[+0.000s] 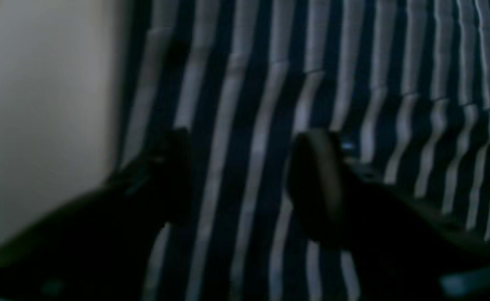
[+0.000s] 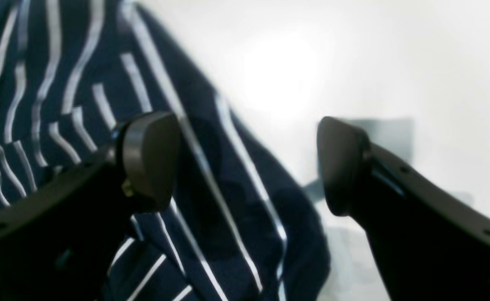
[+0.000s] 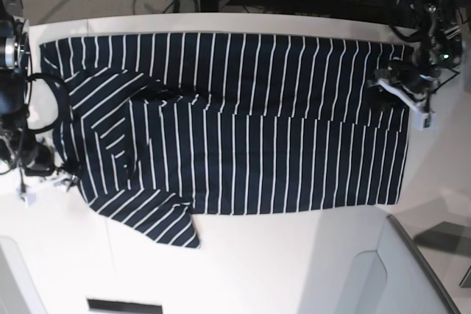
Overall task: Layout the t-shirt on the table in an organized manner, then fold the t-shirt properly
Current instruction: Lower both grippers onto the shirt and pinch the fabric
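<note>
A dark striped t-shirt (image 3: 235,123) lies spread across the white table (image 3: 294,262). The left gripper (image 1: 245,179) hovers over the shirt's edge, its dark fingers apart with striped cloth between them. The right gripper (image 2: 249,163) gapes wide beside a sleeve, holding nothing.

dark navy white-striped t-shirt (image 3: 243,130) spread flat across white table (image 3: 280,262), one sleeve folded inward

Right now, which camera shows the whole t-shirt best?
The base view: the t-shirt lies spread across the table, edges visible. The left wrist view shows only blurred stripes up close; the right wrist view shows one edge.
</note>
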`<state>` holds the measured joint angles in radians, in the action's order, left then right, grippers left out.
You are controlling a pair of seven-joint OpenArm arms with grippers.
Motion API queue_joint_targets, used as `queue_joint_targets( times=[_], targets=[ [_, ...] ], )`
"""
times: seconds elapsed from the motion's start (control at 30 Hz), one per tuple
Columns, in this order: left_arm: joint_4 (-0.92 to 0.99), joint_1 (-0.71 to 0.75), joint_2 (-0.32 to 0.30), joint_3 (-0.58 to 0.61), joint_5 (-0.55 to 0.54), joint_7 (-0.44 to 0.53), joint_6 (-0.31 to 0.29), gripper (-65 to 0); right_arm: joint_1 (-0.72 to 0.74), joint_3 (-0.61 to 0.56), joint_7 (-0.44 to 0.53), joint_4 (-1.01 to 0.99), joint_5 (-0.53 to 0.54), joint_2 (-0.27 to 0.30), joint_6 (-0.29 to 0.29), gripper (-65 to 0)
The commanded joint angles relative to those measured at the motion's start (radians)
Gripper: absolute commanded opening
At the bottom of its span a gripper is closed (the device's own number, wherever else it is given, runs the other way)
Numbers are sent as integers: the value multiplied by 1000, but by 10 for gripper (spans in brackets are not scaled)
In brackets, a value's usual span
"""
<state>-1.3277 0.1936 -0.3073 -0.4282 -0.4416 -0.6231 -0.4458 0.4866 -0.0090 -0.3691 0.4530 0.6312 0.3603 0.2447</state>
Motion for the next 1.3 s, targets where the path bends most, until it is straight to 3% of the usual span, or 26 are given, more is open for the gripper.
queue_joint_targets(
  times=[0.0,0.1,0.27,0.7,0.9,0.97,1.1,1.27],
  targets=[
    [-17,-6,-10,9,-4,15,0,-382,28,2,14,13,8,21,-3,-161],
    [-43,-1,18,73,-4,15,-2,-418,28,1,14,13,8,9,-3,-161],
    [-118,31,29,220,2,15,2,-421,36,1,15,13,8,-8,-3,-162],
    [-106,40,21,228,2,15,3,-421,51,-3,37,3,8,-40,-3,-174],
    [-71,36,21,228,2,19,3,-421,50,-1,43,3,8,-37,-3,-357],
    [-69,36,21,228,2,19,3,-421,50,1,92,3,8,-37,-3,-432],
    [-69,33,21,228,2,19,3,-421,24,1,167,20,8,-39,-3,-636],
    [-69,31,21,228,2,16,3,-421,-4,1,124,99,8,-39,-3,-650]
  ],
)
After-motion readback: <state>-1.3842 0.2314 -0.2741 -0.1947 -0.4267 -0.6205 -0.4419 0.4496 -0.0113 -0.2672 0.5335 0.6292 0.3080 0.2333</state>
